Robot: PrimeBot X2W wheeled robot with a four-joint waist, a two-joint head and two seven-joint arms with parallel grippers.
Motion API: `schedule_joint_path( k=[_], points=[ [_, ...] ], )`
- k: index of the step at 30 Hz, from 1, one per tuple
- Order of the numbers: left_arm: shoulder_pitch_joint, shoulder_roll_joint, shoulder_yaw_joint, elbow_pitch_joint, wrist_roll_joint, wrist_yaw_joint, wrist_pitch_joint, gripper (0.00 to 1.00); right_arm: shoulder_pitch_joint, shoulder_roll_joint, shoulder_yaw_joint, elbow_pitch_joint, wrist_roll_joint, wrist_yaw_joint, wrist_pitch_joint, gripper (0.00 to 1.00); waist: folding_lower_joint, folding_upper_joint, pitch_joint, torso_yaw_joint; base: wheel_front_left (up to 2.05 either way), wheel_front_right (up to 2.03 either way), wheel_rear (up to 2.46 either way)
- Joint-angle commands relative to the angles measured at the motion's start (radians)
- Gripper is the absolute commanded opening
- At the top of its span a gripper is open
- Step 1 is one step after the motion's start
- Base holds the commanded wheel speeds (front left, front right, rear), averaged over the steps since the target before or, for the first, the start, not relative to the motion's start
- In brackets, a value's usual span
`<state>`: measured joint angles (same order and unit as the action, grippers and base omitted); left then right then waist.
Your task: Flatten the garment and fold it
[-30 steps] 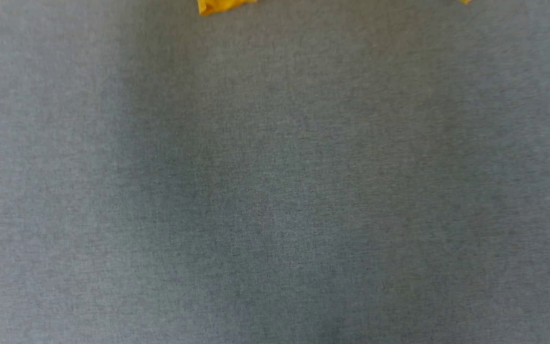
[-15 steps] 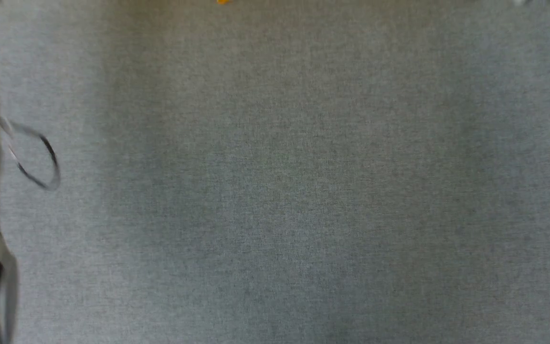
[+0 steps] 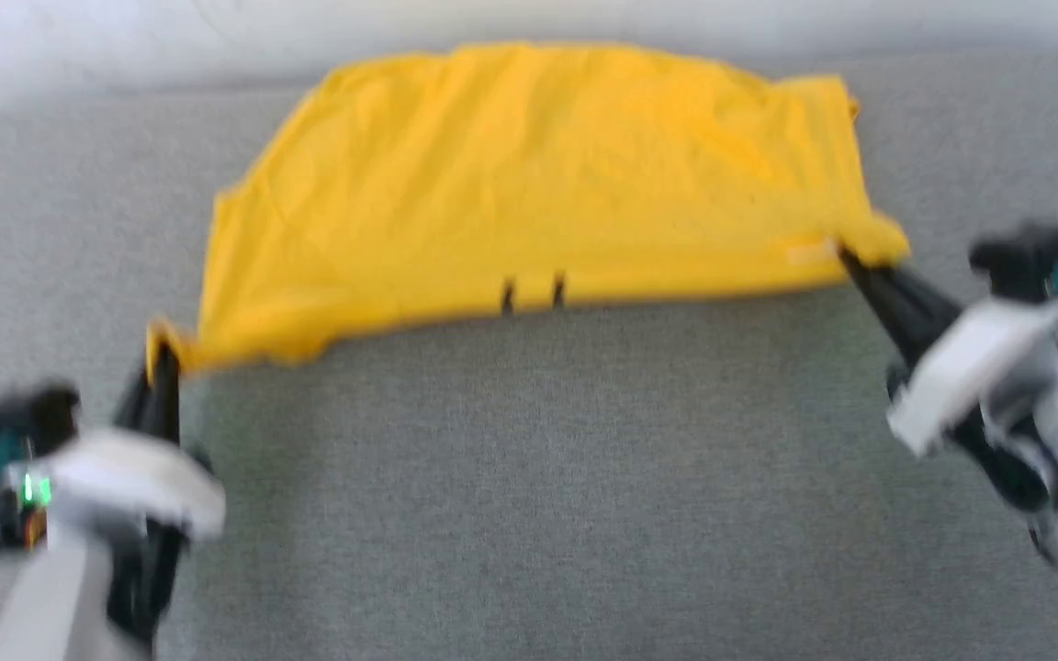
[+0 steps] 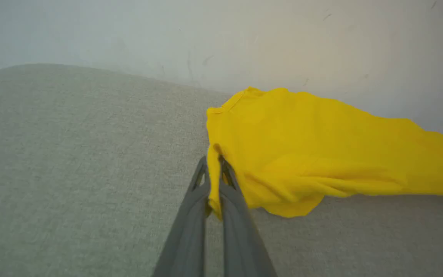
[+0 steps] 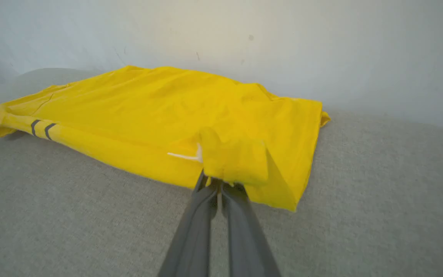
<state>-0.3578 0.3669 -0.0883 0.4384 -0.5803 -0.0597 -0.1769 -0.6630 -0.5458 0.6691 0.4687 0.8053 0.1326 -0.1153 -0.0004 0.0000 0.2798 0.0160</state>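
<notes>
The garment (image 3: 538, 184), a bright yellow T-shirt, lies spread across the far part of the grey cloth surface, plain side up, with two short black lines at its near edge. My left gripper (image 3: 162, 363) is shut on its near left corner, which also shows in the left wrist view as yellow cloth (image 4: 321, 154) pinched between my left gripper's (image 4: 214, 157) fingers. My right gripper (image 3: 846, 257) is shut on the near right corner. In the right wrist view the garment (image 5: 148, 111) bunches over my right gripper (image 5: 215, 181).
The grey fabric surface (image 3: 538, 496) stretches wide in front of the garment. A pale wall (image 5: 244, 34) rises right behind the garment's far edge.
The head view has swung up from bare grey surface to the whole garment with both grippers on its near corners. Only a yellow scrap showed at the top edge before.
</notes>
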Motion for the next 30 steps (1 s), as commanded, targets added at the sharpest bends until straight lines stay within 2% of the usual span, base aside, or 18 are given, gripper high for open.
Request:
schedule_joint_path(
  k=[1, 5, 9, 13, 19, 24, 30],
  points=[
    [0.117, 0.007, 0.014, -0.100, -0.022, 0.041, 0.050, 0.00, 0.080, -0.024, -0.030, -0.046, 0.000, -0.002, 0.004, 0.00, 0.0004, 0.0000, -0.093, -0.006, 0.00, 0.00, 0.00],
    [0.353, 0.020, 0.036, -0.360, -0.051, 0.133, 0.175, 0.00, 0.253, -0.052, -0.121, -0.156, -0.029, -0.002, 0.036, 0.00, 0.0004, 0.0000, -0.119, -0.003, 0.00, 0.00, 0.00],
    [0.534, 0.028, 0.057, -0.586, -0.064, 0.224, 0.277, 0.00, 0.425, -0.047, -0.239, -0.279, -0.078, -0.002, 0.098, 0.00, 0.0004, 0.0000, -0.128, -0.001, 0.00, 0.00, 0.00],
    [0.658, 0.027, 0.059, -0.729, -0.075, 0.285, 0.356, 0.00, 0.589, -0.004, -0.360, -0.396, -0.135, -0.002, 0.172, 0.00, 0.0004, 0.0000, -0.134, 0.001, 0.00, 0.00, 0.00],
    [0.785, 0.022, 0.076, -0.850, -0.091, 0.356, 0.426, 0.00, 0.795, 0.081, -0.517, -0.533, -0.204, -0.002, 0.280, 0.00, 0.0004, 0.0000, -0.147, 0.009, 0.00, 0.00, 0.00],
    [0.768, 0.018, 0.089, -0.912, -0.092, 0.368, 0.419, 0.00, 0.853, 0.146, -0.614, -0.606, -0.237, -0.002, 0.346, 0.00, 0.0004, 0.0000, -0.138, 0.012, 0.00, 0.00, 0.00],
    [0.565, 0.034, 0.061, -0.811, -0.077, 0.304, 0.376, 0.00, 0.763, 0.195, -0.644, -0.581, -0.287, -0.002, 0.385, 0.00, 0.0004, 0.0000, -0.106, -0.001, 0.00, 0.00, 0.00]
  ],
)
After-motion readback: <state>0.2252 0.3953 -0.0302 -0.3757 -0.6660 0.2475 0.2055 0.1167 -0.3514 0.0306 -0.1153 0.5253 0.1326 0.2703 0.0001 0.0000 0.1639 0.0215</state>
